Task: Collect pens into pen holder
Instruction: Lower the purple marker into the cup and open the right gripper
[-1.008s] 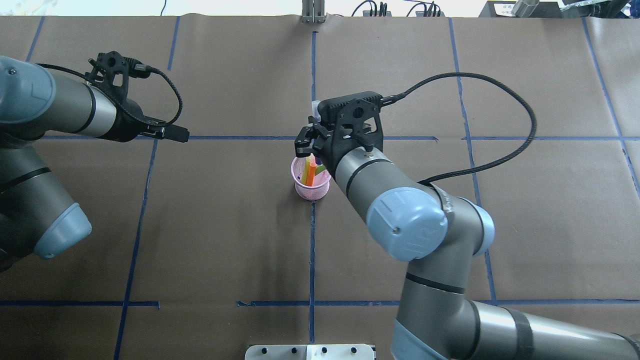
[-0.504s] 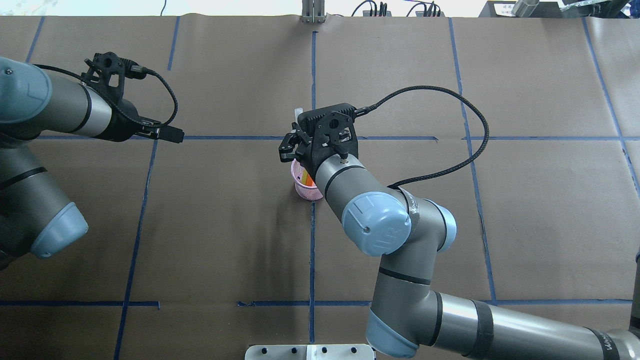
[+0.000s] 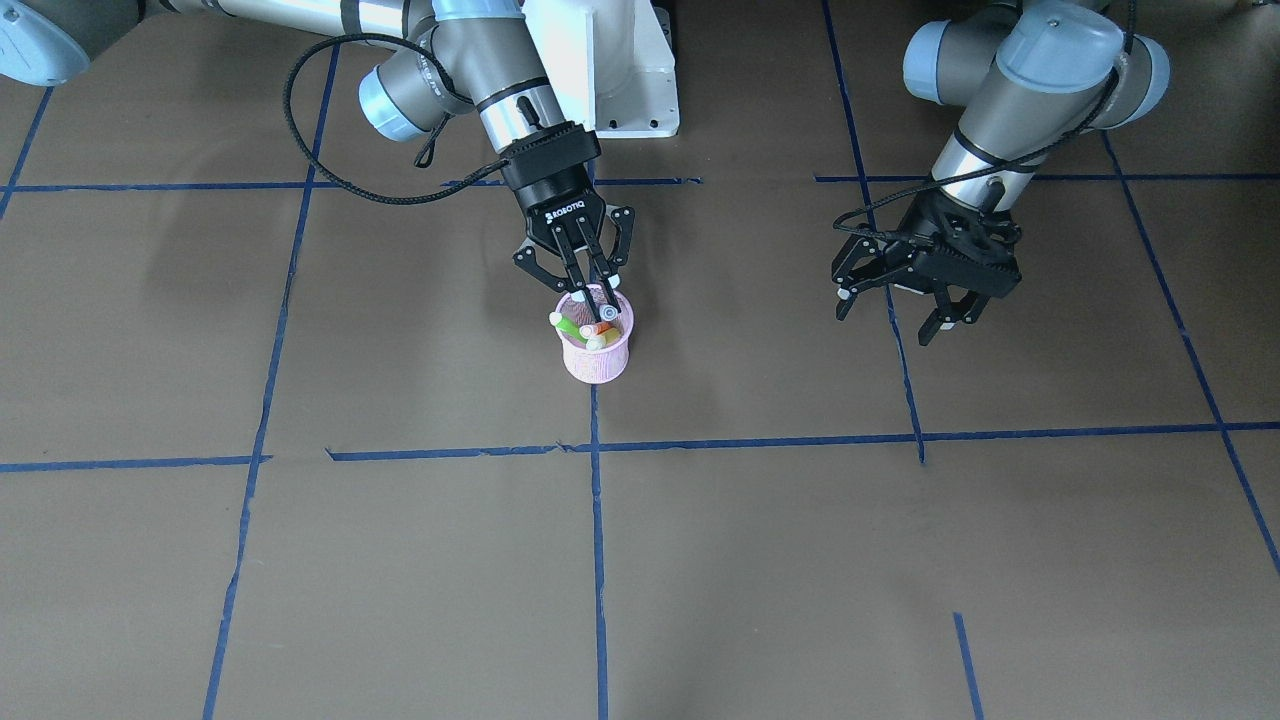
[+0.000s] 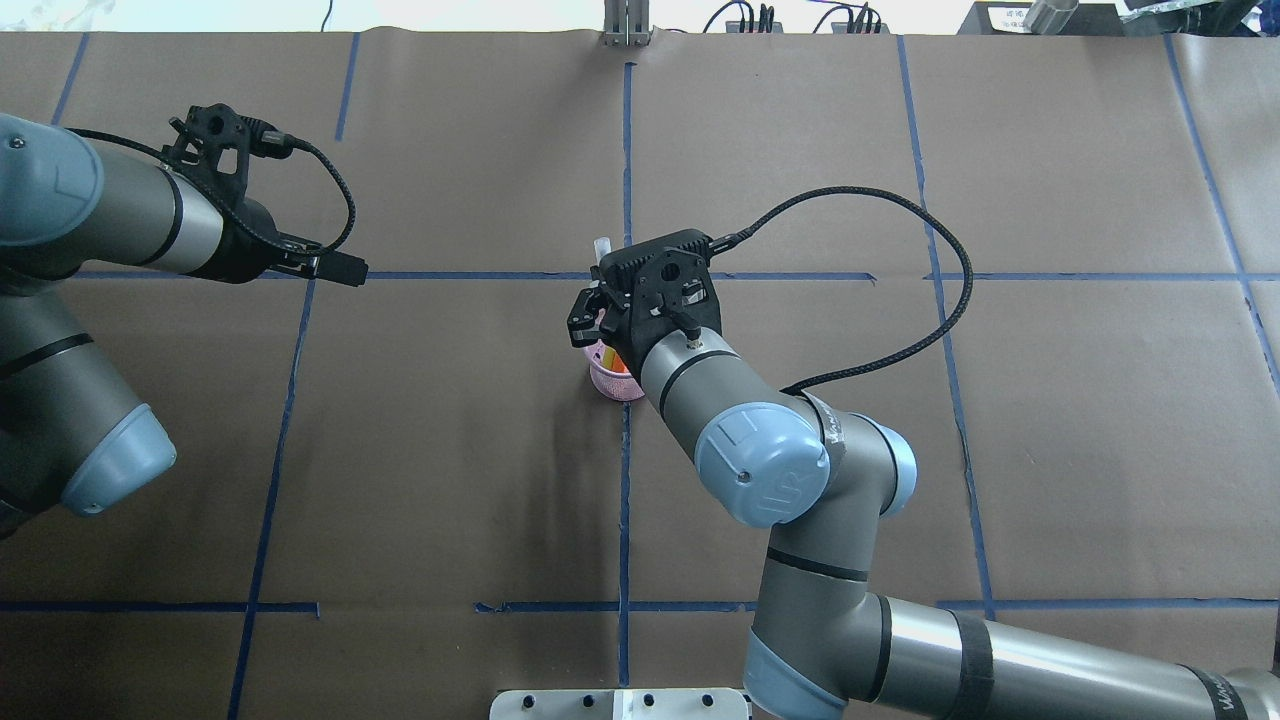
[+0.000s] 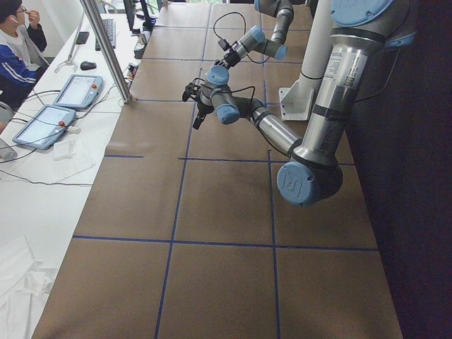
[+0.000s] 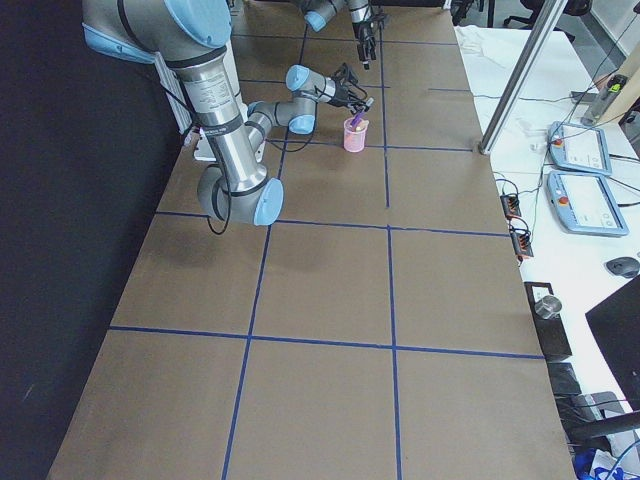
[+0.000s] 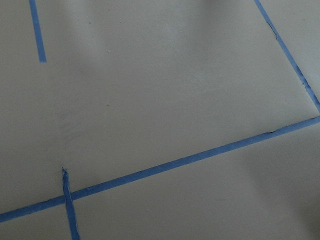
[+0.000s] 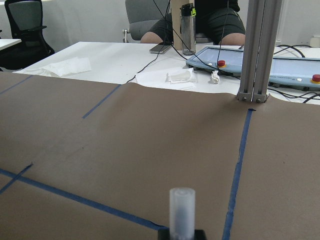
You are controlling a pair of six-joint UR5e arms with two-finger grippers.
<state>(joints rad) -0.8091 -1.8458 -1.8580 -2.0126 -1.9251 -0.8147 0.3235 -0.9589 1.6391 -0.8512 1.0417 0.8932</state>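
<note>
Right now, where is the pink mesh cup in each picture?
Front-facing: pen holder centre, under right claw gripping a pen.
Overhead: pen holder centre, half hidden by that claw.
Left side: cannot make it out.
Right side: pen holder upper middle.
Left wrist: absent.
Right wrist: absent.
Landmark: blue tape line running up to its base.

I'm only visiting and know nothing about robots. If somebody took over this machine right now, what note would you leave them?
Right gripper: shut on the purple pen with a pale cap, held upright with its lower end in the small pink wire-mesh cup; not yet released.
Left gripper: open, holding nothing, hovering over the brown paper-covered table, well away from the cup.
Done: the green pen and orange pen stand in the cup.
Left: open the right gripper to drop the purple pen in, then lift clear.
</note>
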